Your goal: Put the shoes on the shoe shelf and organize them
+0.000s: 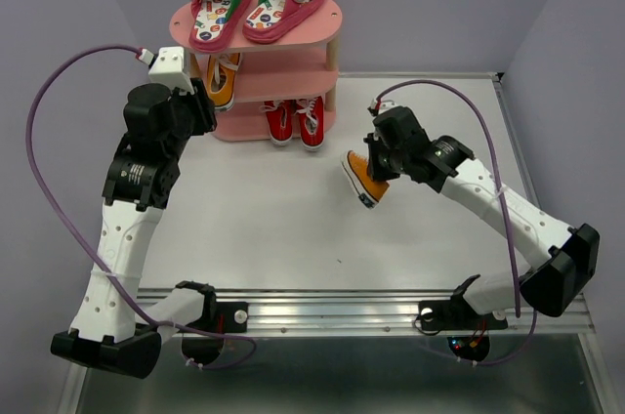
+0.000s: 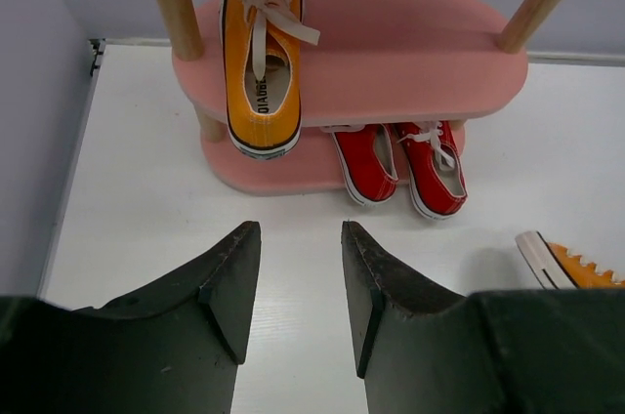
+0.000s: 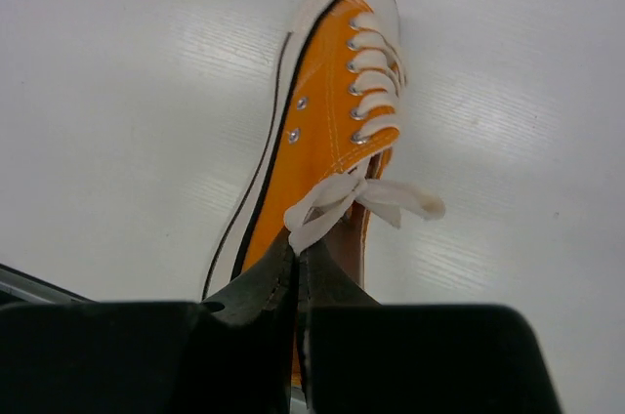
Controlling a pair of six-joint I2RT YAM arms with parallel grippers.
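Left side: left gripper (image 1: 207, 102) (image 2: 298, 238) parted to a moderate gap, holding nothing, parked just near of the left end of the shoe shelf (image 1: 330, 23) (image 2: 430, 77). Bare white table (image 1: 273, 228) between fingertips and bottom board in the wrist view.

Far centre: shelf close to the back wall.
- Top tier: pink flip-flops (image 1: 252, 9) side by side, near ends at or just over the near rim.
- Middle tier: shelved orange sneaker (image 1: 223, 82) (image 2: 259, 72) at the left end, just beside the left post, near end poking past the rim. Right half of that board bare.
- Bottom tier: red sneakers (image 1: 295, 121) (image 2: 400, 165) paired, touching, near ends over the rim.

Right of centre: right gripper (image 1: 376, 165) (image 3: 296, 250) pinched tight on the second orange sneaker (image 1: 366, 180) (image 3: 322, 141) at its heel end. Sneaker tipped, white sole edge facing left in the top view. Contact with the table: cannot tell. Near right of the shelf and apart from it, with open table to the left and near side, out to the metal rail (image 1: 342, 311) at the near edge.
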